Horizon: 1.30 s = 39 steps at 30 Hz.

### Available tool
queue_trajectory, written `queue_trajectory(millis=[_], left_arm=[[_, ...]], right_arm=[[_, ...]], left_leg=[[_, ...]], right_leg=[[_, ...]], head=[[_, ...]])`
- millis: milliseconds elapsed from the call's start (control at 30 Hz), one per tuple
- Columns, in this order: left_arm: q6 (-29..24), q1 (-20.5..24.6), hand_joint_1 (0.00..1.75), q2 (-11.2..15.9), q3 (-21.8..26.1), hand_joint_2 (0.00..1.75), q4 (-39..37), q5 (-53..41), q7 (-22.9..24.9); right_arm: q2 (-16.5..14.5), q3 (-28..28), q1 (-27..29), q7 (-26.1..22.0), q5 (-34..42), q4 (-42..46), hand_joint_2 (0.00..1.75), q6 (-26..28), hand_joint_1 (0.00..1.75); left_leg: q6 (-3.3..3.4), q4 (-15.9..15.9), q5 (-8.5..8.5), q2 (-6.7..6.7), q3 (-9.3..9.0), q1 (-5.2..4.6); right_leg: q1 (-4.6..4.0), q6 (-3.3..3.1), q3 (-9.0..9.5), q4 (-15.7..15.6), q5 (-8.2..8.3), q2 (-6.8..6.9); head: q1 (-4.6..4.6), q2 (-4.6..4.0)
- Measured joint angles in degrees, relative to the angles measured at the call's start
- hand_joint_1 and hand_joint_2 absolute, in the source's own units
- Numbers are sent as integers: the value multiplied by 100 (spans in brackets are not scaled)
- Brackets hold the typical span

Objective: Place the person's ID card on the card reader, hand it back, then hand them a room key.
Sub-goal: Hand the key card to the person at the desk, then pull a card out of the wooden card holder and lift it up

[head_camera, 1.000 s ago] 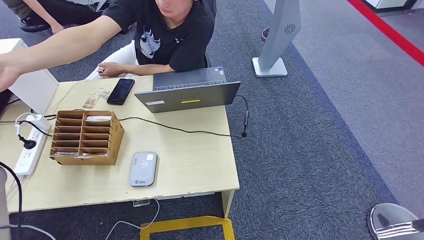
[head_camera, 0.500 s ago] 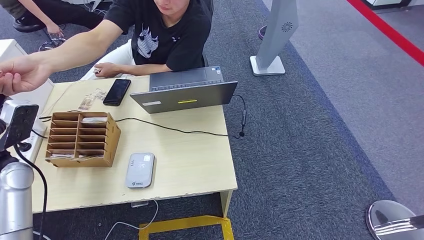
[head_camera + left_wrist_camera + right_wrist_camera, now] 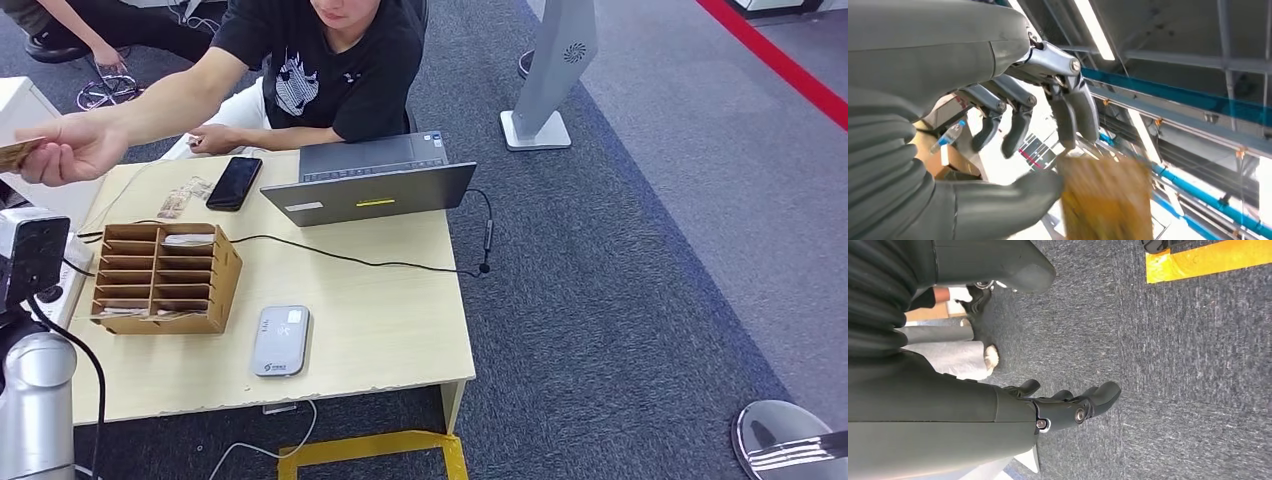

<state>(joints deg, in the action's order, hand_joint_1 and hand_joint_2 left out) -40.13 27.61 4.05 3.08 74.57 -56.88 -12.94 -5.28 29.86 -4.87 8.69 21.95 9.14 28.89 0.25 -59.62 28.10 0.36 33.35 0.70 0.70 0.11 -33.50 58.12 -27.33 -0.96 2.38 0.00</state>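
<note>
A person sits behind the desk and stretches an arm out to my left, holding a tan ID card [image 3: 14,153] in their hand [image 3: 72,150]. In the left wrist view the blurred ID card [image 3: 1105,200] lies at the tips of my raised left hand [image 3: 1023,115], between thumb and fingers, which stand apart. My left forearm [image 3: 30,390] rises at the desk's left edge. The grey card reader [image 3: 280,340] lies near the desk's front edge. A wooden slotted box [image 3: 165,275] holds key cards. My right hand [image 3: 1068,405] hangs over carpet, holding nothing.
An open laptop [image 3: 370,185] and a black phone [image 3: 234,182] lie at the back of the desk [image 3: 380,320]. A black cable runs across the middle. A white power strip [image 3: 48,295] sits at the left edge. Yellow floor tape [image 3: 370,450] marks the front.
My left arm has risen into view at the desk's left edge. The person's hand has drawn in from the left edge, and the card now shows in it. The view shifted slightly.
</note>
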Motion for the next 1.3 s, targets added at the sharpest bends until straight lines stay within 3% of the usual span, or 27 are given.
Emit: queue_trajectory(millis=[233,367,467,533,633,733,967,1133,1300], left_arm=[[24,-344,0,-66,-154,175,318,737,-203],[304,-700,0,-100,-428,175,604,1351,-133],[886,-1035,0,-67,-711,175,901,1431,224],[1677,-1307,0,43,-990,175,1158,1374,697],[2853,-1730,0,378,-1463,175,1549,1328,1225],[3349,-2178,0,865,-1813,175,1938,1358,1288],[3743,-3068,0,2075,-1989,175,2686,1147,1387],[3866,-3285,0,2484,-1988,175,2900,1027,1502],[3912,-3431,0,2813,-1912,175,2946,305,2097]], right_arm=[[0,-2,14,-42,49,-1,175,8,0],[-1,-15,42,-93,154,-1,175,31,0],[-1,-74,69,-120,301,-1,175,33,0],[-1,-151,91,-142,427,-1,175,22,0],[1,-280,121,-155,556,-2,175,-25,0],[6,-369,153,-172,619,-4,175,-71,0],[33,-498,187,-217,693,-9,175,-96,0],[36,-543,188,-233,718,-9,175,-96,0],[36,-575,190,-234,742,-9,175,-68,0]], left_leg=[[1,0,-3,-5,-5,-2],[3,-1,-5,-7,-6,-3],[3,-1,-5,-7,-6,-3],[4,0,-4,-7,-5,-3],[2,2,-2,-3,-3,-2],[1,4,-1,0,-4,1],[-1,7,-2,-7,-4,7],[0,6,-4,-14,-5,6],[0,5,-4,-18,-7,5]], right_leg=[[0,0,10,0,2,12],[0,1,14,0,3,14],[0,1,14,-1,2,14],[0,1,13,-2,1,14],[0,1,11,-1,1,11],[0,-2,8,-1,-1,7],[-4,-4,8,1,-6,14],[-8,-3,18,0,-6,23],[-7,-3,21,0,-5,28]], head=[[-1,0],[-1,0],[0,0],[0,0],[1,0],[-1,0],[-1,0],[0,0],[0,0]])
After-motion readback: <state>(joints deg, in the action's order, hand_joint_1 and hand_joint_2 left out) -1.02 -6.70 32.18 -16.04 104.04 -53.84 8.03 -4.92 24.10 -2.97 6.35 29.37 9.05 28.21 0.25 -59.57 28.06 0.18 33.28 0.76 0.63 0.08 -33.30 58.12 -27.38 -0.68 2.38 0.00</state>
